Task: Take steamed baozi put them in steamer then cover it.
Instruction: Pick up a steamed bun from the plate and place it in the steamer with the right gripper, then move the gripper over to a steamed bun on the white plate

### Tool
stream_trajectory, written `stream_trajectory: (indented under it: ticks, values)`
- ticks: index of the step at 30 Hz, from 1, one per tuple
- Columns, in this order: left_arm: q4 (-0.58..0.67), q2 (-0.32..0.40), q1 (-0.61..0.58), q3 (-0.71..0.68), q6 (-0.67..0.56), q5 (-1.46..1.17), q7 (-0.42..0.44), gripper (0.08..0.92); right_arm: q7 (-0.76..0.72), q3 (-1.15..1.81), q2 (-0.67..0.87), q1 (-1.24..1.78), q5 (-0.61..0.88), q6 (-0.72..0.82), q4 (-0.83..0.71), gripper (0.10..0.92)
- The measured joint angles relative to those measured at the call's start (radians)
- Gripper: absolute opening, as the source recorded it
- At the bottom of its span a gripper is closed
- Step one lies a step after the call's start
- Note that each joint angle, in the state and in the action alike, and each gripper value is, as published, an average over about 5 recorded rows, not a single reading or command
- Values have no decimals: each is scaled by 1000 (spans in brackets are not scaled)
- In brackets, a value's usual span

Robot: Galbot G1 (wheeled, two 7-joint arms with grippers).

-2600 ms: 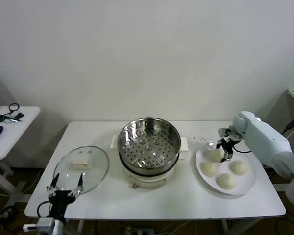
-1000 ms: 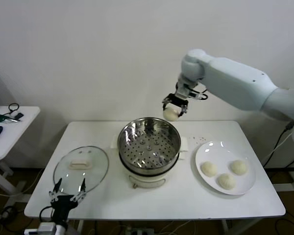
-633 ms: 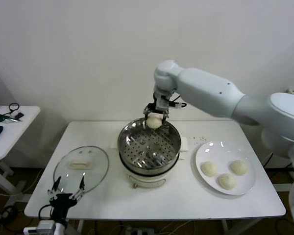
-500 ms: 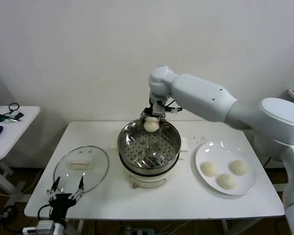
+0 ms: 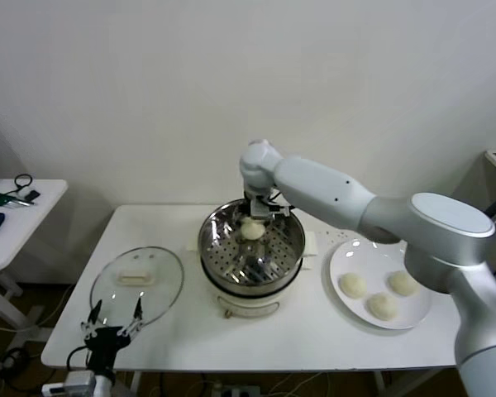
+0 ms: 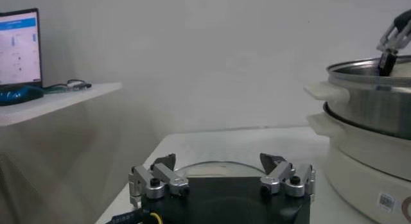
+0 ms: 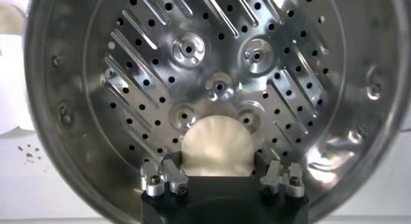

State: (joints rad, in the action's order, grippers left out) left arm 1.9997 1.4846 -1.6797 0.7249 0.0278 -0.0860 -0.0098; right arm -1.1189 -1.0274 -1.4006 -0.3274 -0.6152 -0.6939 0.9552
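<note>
Head view: right claw (image 5: 253, 222) grips first baozi (image 5: 252, 229) inside steamer (image 5: 252, 241); next: release on tray. Left claw (image 5: 112, 318) open, near bench edge.

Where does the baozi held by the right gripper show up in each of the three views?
Head view: baozi inside the steamer, at its far side, in the right gripper.
Left wrist view: partly visible at the right edge, over the steamer's rim.
Right wrist view: low centre, over the perforated tray.
Shared landmark: the steamer.
</note>
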Motion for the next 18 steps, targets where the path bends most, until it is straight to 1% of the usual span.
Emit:
stream_trajectory:
  ticks: [6,13,18]
  values:
    - [-1,0,-4,4,2,-5,-9,823,-11,4,-1,10,-9,18,7,808]
    - [-2,-1,-2,0,9,-5,-23,823,-39,16,11,3,2,35,23,823]
    - [3,-1,-3,0,14,-4,-28,823,-71,9,36,-28,70,62,45,823]
